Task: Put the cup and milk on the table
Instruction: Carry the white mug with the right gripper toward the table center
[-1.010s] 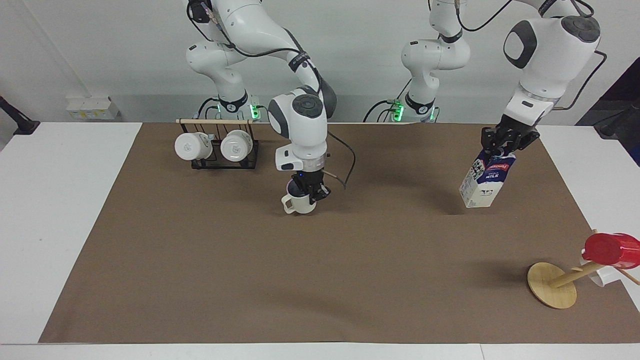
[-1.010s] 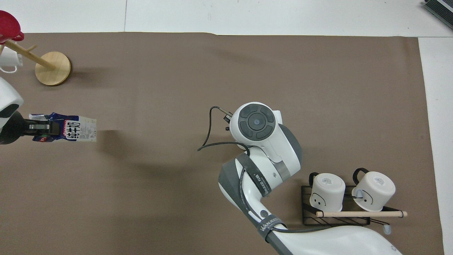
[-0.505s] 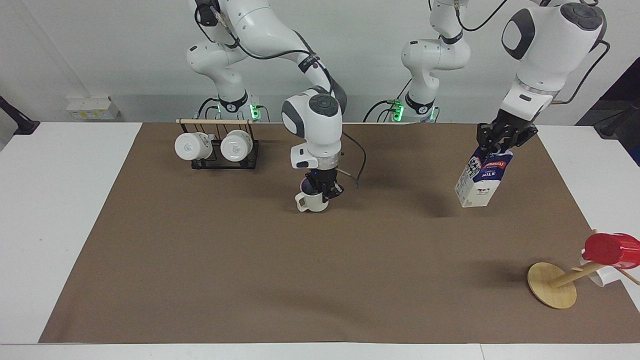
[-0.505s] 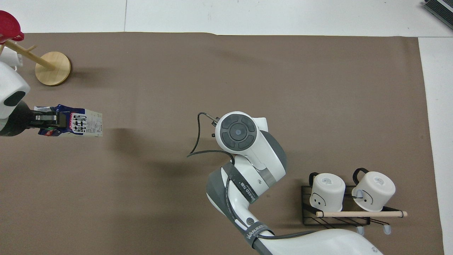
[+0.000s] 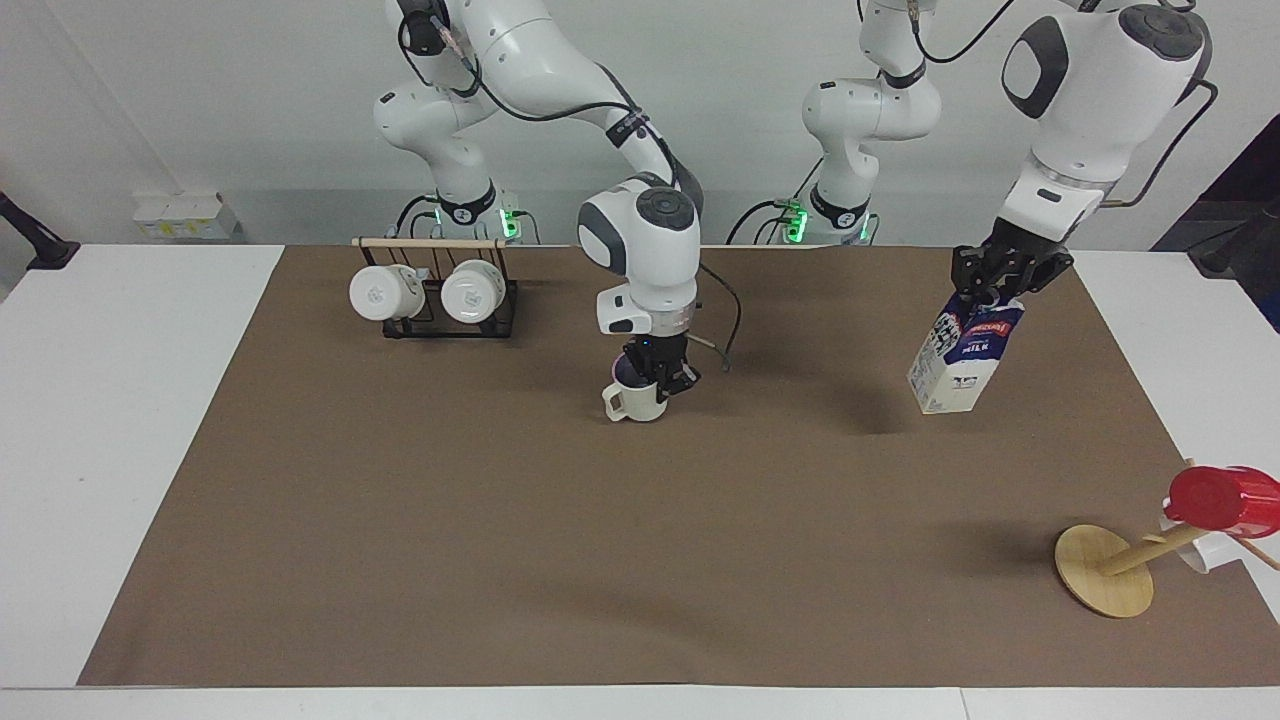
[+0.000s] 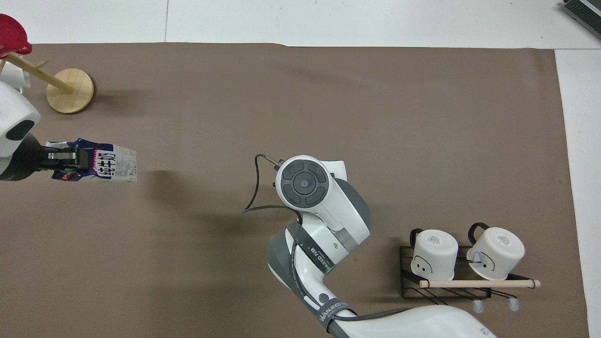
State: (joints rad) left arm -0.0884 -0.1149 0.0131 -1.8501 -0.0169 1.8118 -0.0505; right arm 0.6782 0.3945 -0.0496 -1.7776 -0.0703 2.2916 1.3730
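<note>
My right gripper (image 5: 657,379) is shut on the rim of the cream cup (image 5: 634,400), which is upright with its handle toward the right arm's end, low over the brown mat (image 5: 500,520) of the table (image 5: 100,450). I cannot tell whether the cup touches the mat. In the overhead view the right arm's wrist hides the cup. My left gripper (image 5: 992,294) is shut on the top of the blue and white milk carton (image 5: 958,362). The carton hangs tilted above the mat near the left arm's end. Both also show in the overhead view, the gripper (image 6: 60,157) and the carton (image 6: 110,164).
A black rack (image 5: 435,320) with two white mugs (image 5: 470,291) stands near the right arm's base. A wooden mug tree (image 5: 1103,570) with a red cup (image 5: 1215,497) and a white mug (image 5: 1195,552) stands at the left arm's end, farther from the robots than the milk.
My right gripper has carried the cup toward the left arm's end of the table. My left gripper has shifted the milk slightly toward the table's middle.
</note>
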